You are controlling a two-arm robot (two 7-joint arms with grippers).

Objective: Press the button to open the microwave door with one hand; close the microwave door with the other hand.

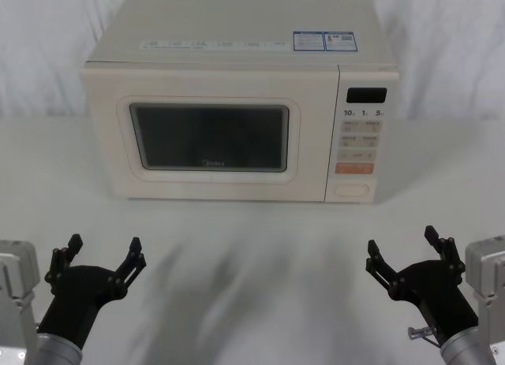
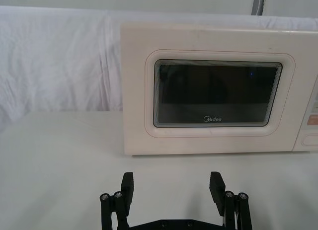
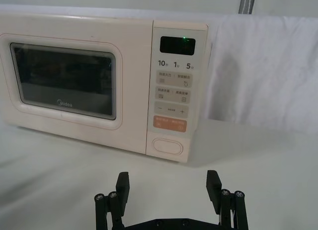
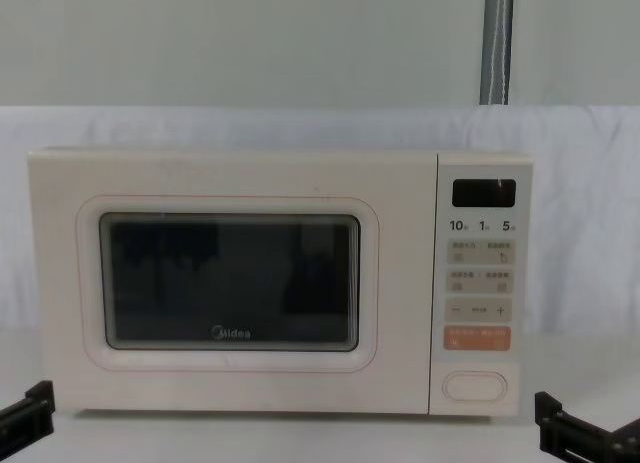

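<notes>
The cream microwave stands at the back middle of the white table. Its door with the dark window sits flush and shut. The wide pill-shaped button is at the bottom of the keypad panel, under the orange key. My left gripper hovers open near the table's front left, well short of the door. At the front right my right gripper is open too, facing the keypad panel from a distance. Neither touches the microwave.
A white cloth covers the table and hangs behind the microwave. A grey pole rises behind its right side. Bare table lies between the grippers and the microwave front.
</notes>
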